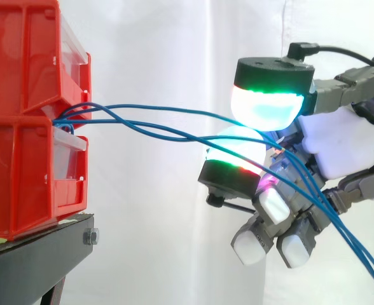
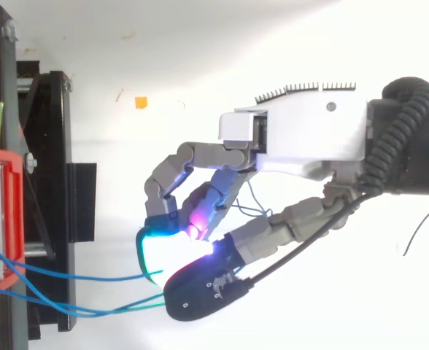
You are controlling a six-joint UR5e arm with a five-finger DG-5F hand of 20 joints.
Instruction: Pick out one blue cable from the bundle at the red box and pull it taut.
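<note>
We see the red bins (image 1: 21,159) stacked at the left end of the black stand (image 1: 41,254), before the white curtain (image 1: 161,51). The blue cables (image 1: 193,137) come out of the gap between the upper and lower bin at their front edge and run through the air to the hand (image 1: 339,143). They cross one another just beside the bins and lie in gentle curves, not a straight line. The hand hangs in the air well apart from the bins, its fingers curled. Two broad fingertips (image 1: 266,101), glowing green and white, press toward each other with the cables passing between them, so we read it as pinching them; how many strands it grips we cannot tell. Past the pads the cables drop across the hand toward the lower right of the side view. From above, three strands reach from the bins to the pinch
</note>
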